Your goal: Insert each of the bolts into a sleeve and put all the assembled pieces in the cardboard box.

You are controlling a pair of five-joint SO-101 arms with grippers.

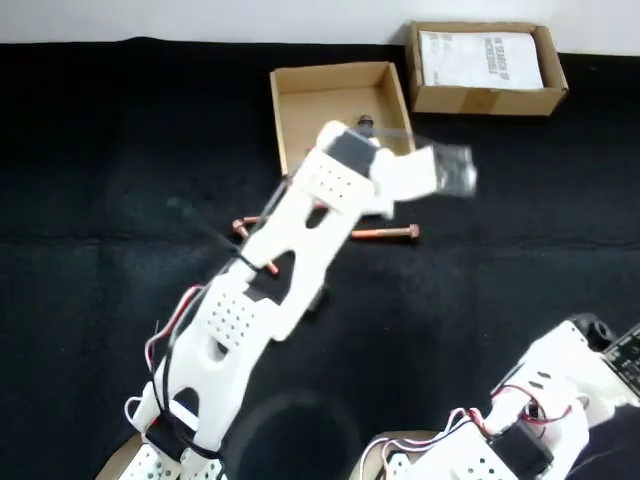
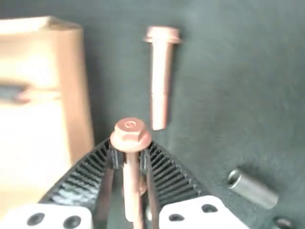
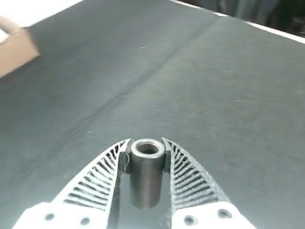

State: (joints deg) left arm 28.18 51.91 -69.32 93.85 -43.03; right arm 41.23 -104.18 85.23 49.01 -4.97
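Observation:
My left gripper (image 2: 129, 145) is shut on the shank of a copper bolt (image 2: 129, 133), head up. In the high view this gripper (image 1: 448, 170) hangs just in front of the open cardboard box (image 1: 340, 75). A second bolt (image 2: 161, 76) lies on the black mat beyond it, and a grey sleeve (image 2: 252, 189) lies off to one side. My right gripper (image 3: 147, 148) is shut on another grey sleeve (image 3: 147, 171), held with its bore facing up, low over bare mat. The right arm (image 1: 540, 400) sits at the bottom right.
More copper bolts (image 1: 385, 233) (image 1: 246, 225) lie on the mat under and beside the left arm. A dark piece (image 1: 365, 122) lies in the cardboard box. A second box (image 1: 485, 100) holding a printed sheet stands at the back right.

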